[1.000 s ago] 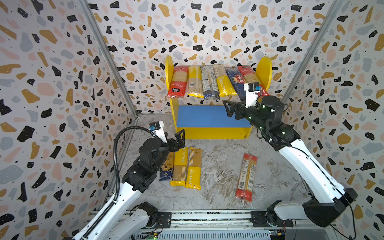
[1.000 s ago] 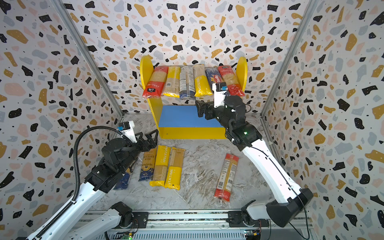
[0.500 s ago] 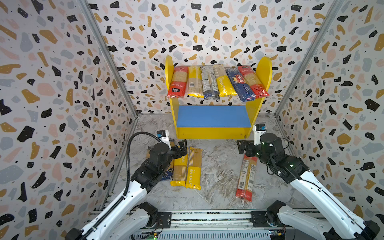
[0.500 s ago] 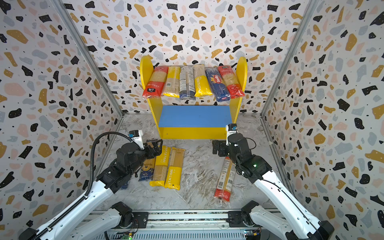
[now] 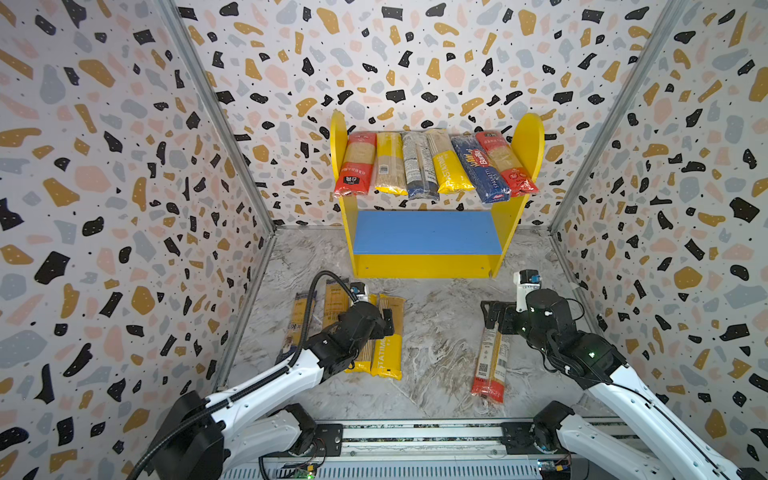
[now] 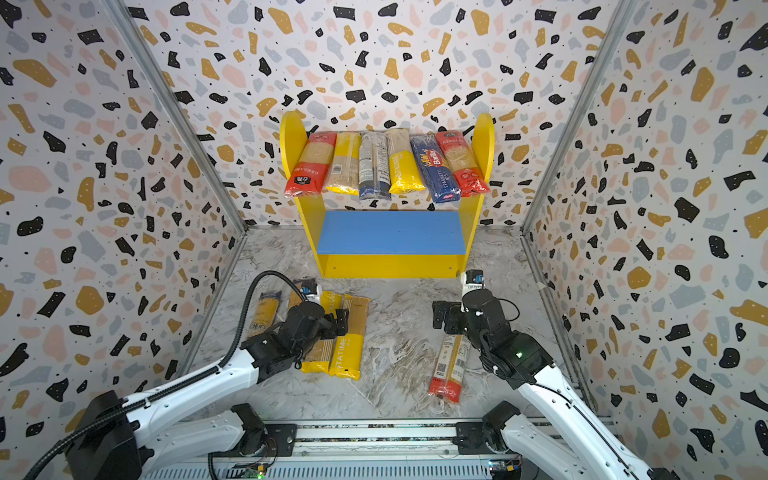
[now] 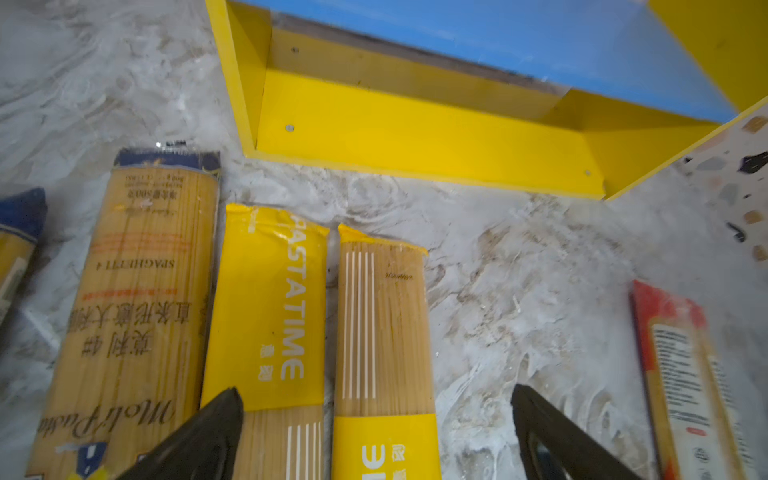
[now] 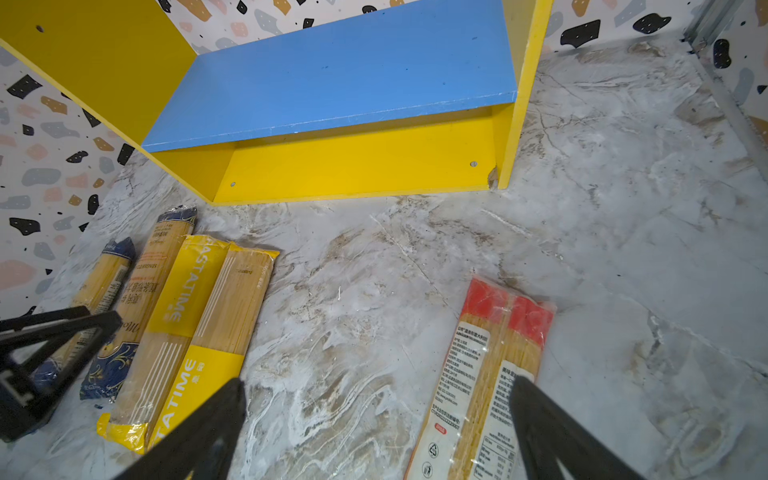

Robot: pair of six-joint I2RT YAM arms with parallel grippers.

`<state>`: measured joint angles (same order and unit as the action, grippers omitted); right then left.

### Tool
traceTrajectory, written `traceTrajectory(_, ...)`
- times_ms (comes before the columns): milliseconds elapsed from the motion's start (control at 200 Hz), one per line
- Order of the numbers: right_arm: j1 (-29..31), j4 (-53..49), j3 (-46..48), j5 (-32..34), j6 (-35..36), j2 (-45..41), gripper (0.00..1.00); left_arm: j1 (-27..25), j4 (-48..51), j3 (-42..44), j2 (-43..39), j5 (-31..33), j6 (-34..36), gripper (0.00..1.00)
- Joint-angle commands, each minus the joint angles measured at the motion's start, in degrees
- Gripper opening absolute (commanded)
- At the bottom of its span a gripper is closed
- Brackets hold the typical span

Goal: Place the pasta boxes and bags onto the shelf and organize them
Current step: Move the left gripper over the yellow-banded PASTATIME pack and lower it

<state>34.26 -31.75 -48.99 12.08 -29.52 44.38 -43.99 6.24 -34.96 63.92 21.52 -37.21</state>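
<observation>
- Left pincer [image 5: 387, 321], in the lower left-centre of both top views, has its jaws spread wide and grips nothing. It hangs low over two yellow PASTATIME packets [image 7: 266, 307]. In the left wrist view its dark fingertips [image 7: 226, 409] straddle that pair; whether they touch the plastic I cannot tell.
- Right pincer [image 5: 492, 316], at lower right-centre, is likewise wide and empty. It sits over the upper end of the red packet on the floor [image 5: 490, 361], and in the right wrist view one fingertip [image 8: 525, 399] overlaps that packet.
- Just left of the yellow pair lie two blue-gold packets [image 5: 332, 299], side by side and partly hidden by the left arm.
- All five floor packets lie lengthwise, pointing toward the shelf [image 5: 424, 266], which stands at centre against the back wall.
- On its upper tier six packets [image 5: 432, 166] lie in a row, ends overhanging the front edge: red, yellow, dark printed, yellow, blue Barilla [image 5: 478, 170], red.
- Below them is the blue lower board [image 5: 424, 232].
- Around everything: grey marble floor [image 5: 440, 332] and speckled terrazzo walls [image 5: 124, 166].
</observation>
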Motion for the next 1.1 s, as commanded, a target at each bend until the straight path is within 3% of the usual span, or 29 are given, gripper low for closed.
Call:
traceTrajectory(0,0.4,0.0,-0.4,-0.7,1.0,-0.5,0.99,-2.9,-1.9,2.0,1.6,4.0,-2.8,0.99)
traceTrajectory(310,0.3,0.6,-2.7,-2.4,3.1,2.0,0.99,-9.8,-6.2,7.9,4.0,7.8,-9.1,0.99)
traceTrajectory(721,0.4,0.6,-3.9,-2.6,3.0,-1.7,0.99,-11.5,-5.1,5.5,7.0,8.3,-8.2,1.0)
traceTrajectory(1091,0.3,6.3,-3.9,-5.7,4.8,3.2,0.99,-14.6,-5.3,8.1,6.0,9.9,-11.9,0.99)
